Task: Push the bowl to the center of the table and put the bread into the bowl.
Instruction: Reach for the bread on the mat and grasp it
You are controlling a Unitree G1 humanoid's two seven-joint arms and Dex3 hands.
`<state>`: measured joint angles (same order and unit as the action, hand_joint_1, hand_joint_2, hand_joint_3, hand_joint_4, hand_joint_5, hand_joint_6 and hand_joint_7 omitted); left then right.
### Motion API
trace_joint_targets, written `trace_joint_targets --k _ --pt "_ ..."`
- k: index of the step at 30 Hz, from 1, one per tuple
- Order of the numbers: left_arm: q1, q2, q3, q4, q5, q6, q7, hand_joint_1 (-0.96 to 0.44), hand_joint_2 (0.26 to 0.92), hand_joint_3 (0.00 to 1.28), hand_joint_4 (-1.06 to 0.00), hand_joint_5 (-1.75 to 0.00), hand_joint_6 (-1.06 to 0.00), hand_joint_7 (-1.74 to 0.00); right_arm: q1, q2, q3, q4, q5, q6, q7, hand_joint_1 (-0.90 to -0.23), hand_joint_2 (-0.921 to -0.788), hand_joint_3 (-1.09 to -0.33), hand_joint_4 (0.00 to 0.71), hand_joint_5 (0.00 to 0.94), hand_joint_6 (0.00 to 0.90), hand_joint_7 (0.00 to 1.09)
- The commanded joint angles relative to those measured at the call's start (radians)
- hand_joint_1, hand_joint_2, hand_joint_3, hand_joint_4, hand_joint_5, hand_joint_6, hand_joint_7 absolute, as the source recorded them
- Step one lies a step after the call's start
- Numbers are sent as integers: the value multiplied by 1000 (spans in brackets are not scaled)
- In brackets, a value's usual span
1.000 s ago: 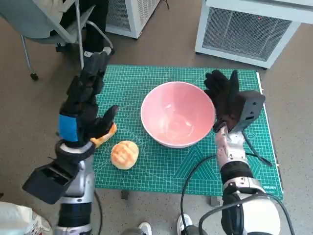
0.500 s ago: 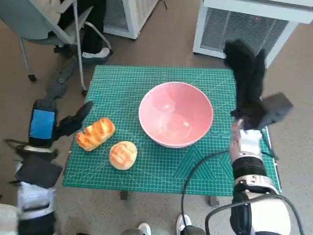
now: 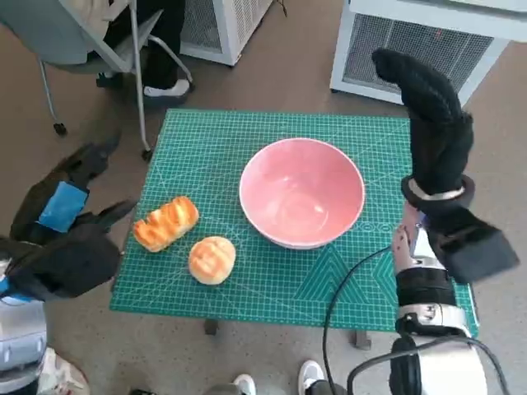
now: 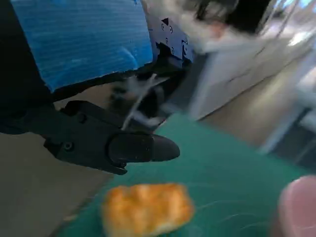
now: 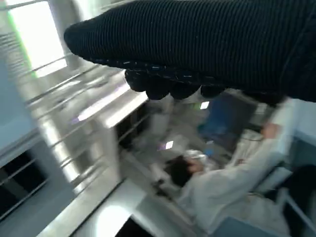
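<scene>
A pink bowl (image 3: 302,192) stands empty near the middle of the green cutting mat (image 3: 247,132). A long golden bread roll (image 3: 165,222) lies at the mat's left side, and a round bun (image 3: 212,260) sits just in front of it. My left hand (image 3: 58,206) hangs off the mat's left edge, fingers spread, holding nothing; the left wrist view shows the long roll (image 4: 146,208) beneath its fingers (image 4: 133,148). My right hand (image 3: 428,115) is raised high over the mat's right edge, fingers extended and empty.
A chair (image 3: 99,41) with a person's legs stands at the back left. White slatted units (image 3: 428,49) stand behind the table. A black cable (image 3: 346,280) crosses the mat's front right. A person in white (image 5: 222,187) shows in the right wrist view.
My left hand has drawn back off the mat to the left, uncovering the long roll. My right hand has lifted from beside the bowl and swung up to the right.
</scene>
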<state>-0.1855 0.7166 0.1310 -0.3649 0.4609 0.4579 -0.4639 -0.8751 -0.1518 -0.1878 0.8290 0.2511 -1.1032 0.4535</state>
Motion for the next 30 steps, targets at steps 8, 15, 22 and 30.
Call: trace_joint_targets --k 8,15,22,30 --pt "-12 -2 -102 90 20 50 -21 -647 921 117 -160 0 -279 -8 95 15 53 -130 -20 14 -12 -641 -921 -731 251 7 254 216" --pt "-45 -14 -169 170 39 69 -7 -621 921 114 -158 0 -257 -1 103 15 63 -145 -60 8 -43 -624 -921 -735 255 6 260 234" --pt "-89 -45 -239 276 53 71 9 -614 921 117 -152 0 -229 0 109 14 73 -147 -69 8 -57 -610 -921 -740 265 9 254 249" --pt "-133 -94 -312 381 76 69 43 -603 921 119 -146 0 -213 0 114 13 82 -145 -65 12 -61 -607 -921 -742 268 8 242 263"
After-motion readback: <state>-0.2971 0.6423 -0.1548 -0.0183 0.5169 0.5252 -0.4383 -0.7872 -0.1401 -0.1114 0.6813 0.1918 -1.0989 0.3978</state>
